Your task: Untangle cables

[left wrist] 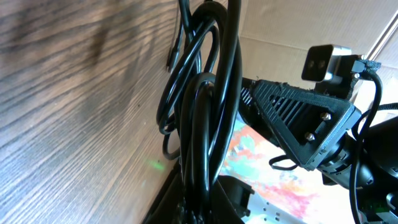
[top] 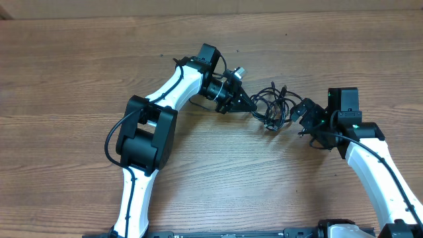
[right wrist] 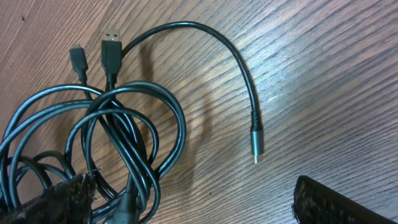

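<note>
The cables [top: 274,106] are a bunch of thin black wires held looped above the wooden table between my two grippers. My left gripper [top: 250,103] is shut on the left edge of the bunch; in the left wrist view the loops [left wrist: 202,118] run up from between its fingers [left wrist: 208,205]. My right gripper [top: 303,114] is open at the bunch's right edge. In the right wrist view the loops [right wrist: 124,130] lie by its left finger, and its jaws [right wrist: 199,208] span bare wood. One cable end with a silver plug [right wrist: 256,144] is free, and two plugs [right wrist: 111,38] point away.
The wooden table [top: 79,66] stretches around the bunch. The left arm's base links [top: 145,132] stand left of the middle. The right arm [top: 370,152] comes in from the lower right. The right gripper's finger [left wrist: 298,124] shows close behind the cables in the left wrist view.
</note>
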Controlling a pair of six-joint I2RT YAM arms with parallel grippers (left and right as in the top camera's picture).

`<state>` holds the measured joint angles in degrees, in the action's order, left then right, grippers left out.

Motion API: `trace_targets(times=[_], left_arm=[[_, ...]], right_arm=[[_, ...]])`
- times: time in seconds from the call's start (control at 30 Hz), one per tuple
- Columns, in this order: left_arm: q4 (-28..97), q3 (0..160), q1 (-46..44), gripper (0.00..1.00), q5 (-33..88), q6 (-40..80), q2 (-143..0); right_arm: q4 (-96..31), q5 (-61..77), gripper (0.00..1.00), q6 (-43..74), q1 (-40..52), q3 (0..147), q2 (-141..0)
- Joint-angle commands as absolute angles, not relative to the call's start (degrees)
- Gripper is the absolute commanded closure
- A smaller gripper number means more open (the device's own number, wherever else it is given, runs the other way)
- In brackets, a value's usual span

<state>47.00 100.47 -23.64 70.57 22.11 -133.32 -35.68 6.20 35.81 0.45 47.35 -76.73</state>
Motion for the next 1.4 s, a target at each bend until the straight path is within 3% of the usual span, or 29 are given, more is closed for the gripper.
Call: trace_targets(times=[0.0, 1.37], left_arm=[[47.72, 100.03, -24.08, 0.96, 71.31, 20.82, -133.6], [47.97, 100.03, -25.69, 0.96, 66.87, 22.7, -133.6]], right_arm=[[-35.68, 6.59, 0.0, 35.79, 0.27, 47.09, -76.75], [-36.95, 6.59, 0.0, 35.79, 0.27, 47.09, -76.75]])
